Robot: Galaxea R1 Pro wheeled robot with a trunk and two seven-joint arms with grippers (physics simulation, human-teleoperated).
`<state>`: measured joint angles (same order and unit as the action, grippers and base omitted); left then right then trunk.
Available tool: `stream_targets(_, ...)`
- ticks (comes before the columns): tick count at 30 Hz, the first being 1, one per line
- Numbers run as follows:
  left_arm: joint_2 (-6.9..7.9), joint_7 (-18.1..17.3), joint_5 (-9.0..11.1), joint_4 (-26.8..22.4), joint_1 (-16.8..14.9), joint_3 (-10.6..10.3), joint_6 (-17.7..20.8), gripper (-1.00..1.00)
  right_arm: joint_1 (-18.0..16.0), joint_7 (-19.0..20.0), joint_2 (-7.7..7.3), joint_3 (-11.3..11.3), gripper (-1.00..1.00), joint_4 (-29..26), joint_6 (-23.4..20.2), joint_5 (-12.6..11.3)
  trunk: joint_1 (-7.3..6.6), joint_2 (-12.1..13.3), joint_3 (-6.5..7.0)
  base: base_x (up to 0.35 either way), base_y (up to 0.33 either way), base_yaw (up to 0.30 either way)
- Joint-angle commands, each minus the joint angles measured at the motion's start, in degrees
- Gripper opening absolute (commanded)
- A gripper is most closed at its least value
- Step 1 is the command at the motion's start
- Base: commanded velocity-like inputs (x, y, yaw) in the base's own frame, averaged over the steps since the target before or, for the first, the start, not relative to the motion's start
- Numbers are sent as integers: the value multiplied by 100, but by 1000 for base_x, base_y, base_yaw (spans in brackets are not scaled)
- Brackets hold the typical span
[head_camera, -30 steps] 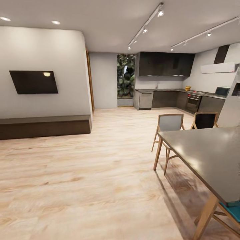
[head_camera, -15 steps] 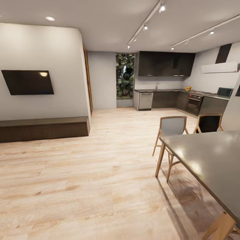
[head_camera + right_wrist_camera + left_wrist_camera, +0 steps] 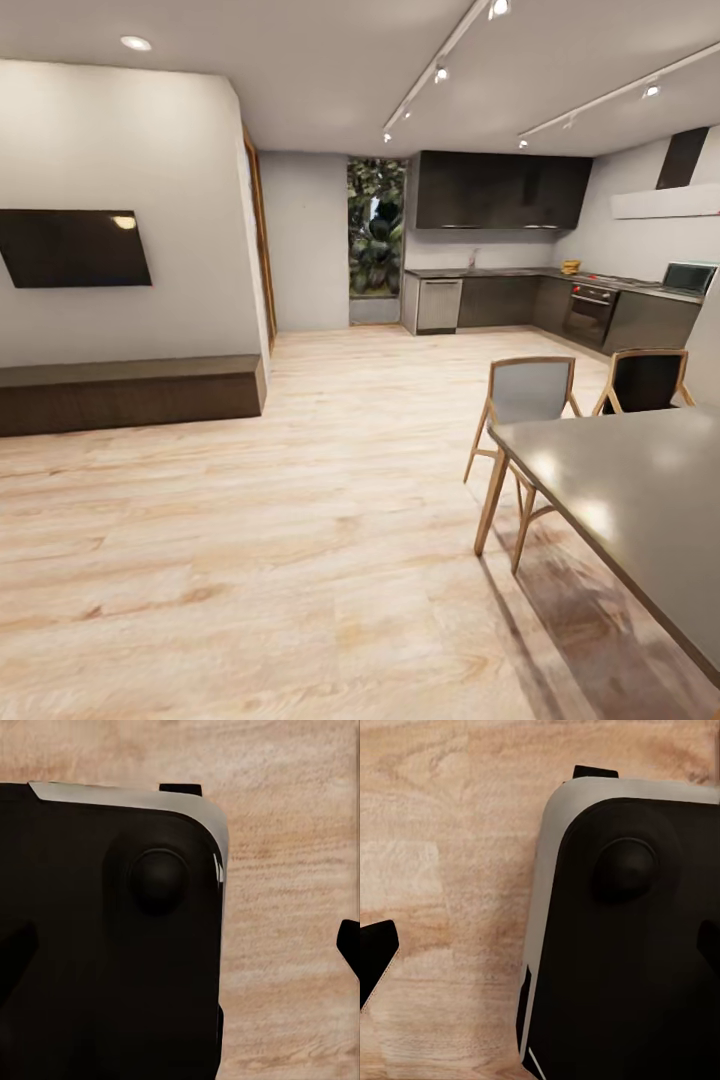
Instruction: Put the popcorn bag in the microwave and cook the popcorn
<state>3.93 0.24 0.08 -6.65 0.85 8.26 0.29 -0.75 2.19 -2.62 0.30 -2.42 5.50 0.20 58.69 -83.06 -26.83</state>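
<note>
The kitchen [image 3: 500, 250] lies far ahead at the back right, with dark cabinets and a white hood [image 3: 665, 200]. Its grey countertop [image 3: 490, 271] runs along the back wall and around the corner. The microwave [image 3: 688, 277] stands on it at the far right, past the oven [image 3: 587, 313]. A small tan thing [image 3: 570, 266] sits on the worktop, too small to name. Over the wood floor and my dark base, my left gripper [image 3: 540, 952] and right gripper [image 3: 180, 949] hang open with nothing between their fingers.
A grey dining table [image 3: 640, 500] with two wooden chairs [image 3: 530, 392] stands close on my right. A wall with a dark TV [image 3: 75, 248] and a low dark bench [image 3: 130, 392] is on the left. Wood floor [image 3: 330, 480] stretches ahead toward the kitchen.
The whole head picture has shifted: the camera has rolled forward, so table and chairs slide right and lower. Nothing in the room has moved.
</note>
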Motion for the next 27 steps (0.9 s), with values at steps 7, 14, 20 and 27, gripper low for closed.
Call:
stream_targets(7,3,2,1,-19,3,26,-72,100,-4,19,-2,5,100,6,21,4,4,-2,-5,342,0,0)
stream_targets(14,3,2,1,-19,3,26,-77,100,-4,19,-2,7,100,6,21,3,4,-2,-5,342,0,0)
stream_targets(20,3,2,1,-20,3,26,-74,100,-4,19,-2,5,100,7,21,5,4,-2,-5,341,0,0)
stream_targets(27,2,2,1,-14,3,26,-73,100,-4,19,-2,5,100,5,20,4,4,-2,-5,342,0,0)
